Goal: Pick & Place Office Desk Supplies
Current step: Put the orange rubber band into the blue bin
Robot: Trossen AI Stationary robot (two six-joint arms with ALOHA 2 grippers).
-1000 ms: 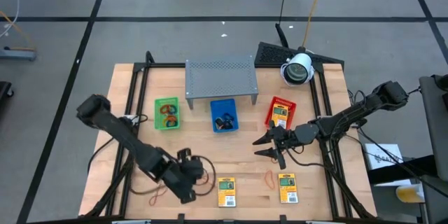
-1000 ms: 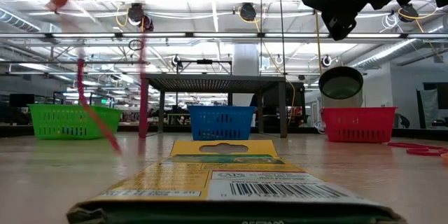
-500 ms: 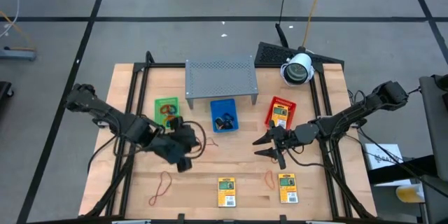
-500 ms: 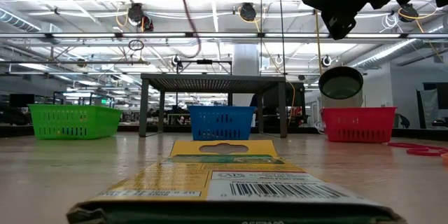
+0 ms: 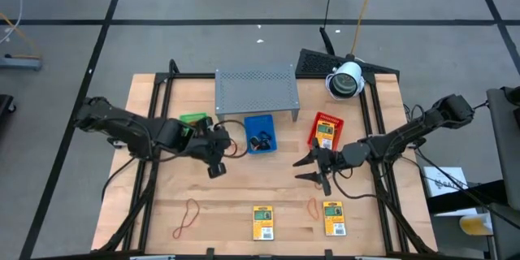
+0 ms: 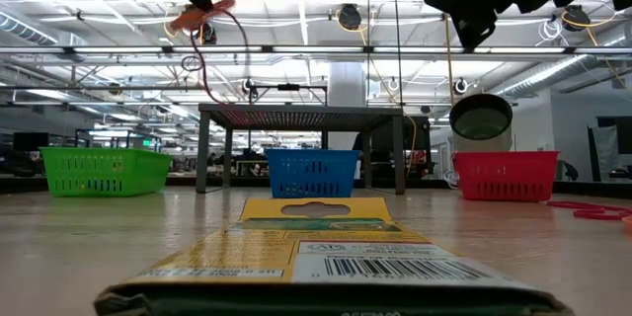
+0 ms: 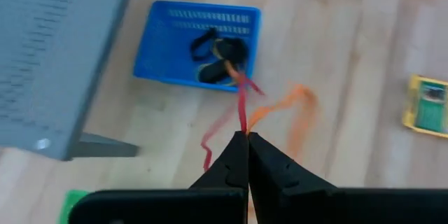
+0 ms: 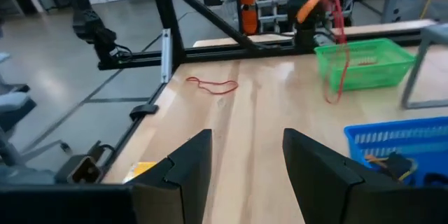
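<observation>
My left gripper (image 5: 223, 142) hovers between the green tray (image 5: 193, 119) and the blue tray (image 5: 260, 134), shut on thin rubber bands (image 7: 241, 105), one strand red and one orange. They dangle below it (image 6: 209, 59). My right gripper (image 5: 313, 171) stands open above the table near the red tray (image 5: 326, 130), which holds a yellow packet. Two more yellow packets (image 5: 262, 222) (image 5: 333, 218) and loose rubber bands (image 5: 188, 215) (image 5: 313, 205) lie flat near the front edge. Dark clips (image 7: 218, 52) lie in the blue tray. My left gripper pinches the rubber bands at the top of their loops (image 7: 245, 131), between its two fingertips. The fingers slant down from the table's left. The bands hang slack below the fingers (image 8: 339, 49), lifted clear of the table.
A grey perforated shelf (image 5: 255, 91) stands behind the trays at the far side. A white round device (image 5: 346, 80) sits at the far right. Black frame rails (image 5: 154, 130) run along both table sides. Bare wood lies between the trays and the front packets.
My left gripper has risen from near the front edge and travelled toward the far edge, up to the green and blue trays, staying shut. The held rubber bands have come up with it and swing below it. The loose bands at the front left stay on the table.
</observation>
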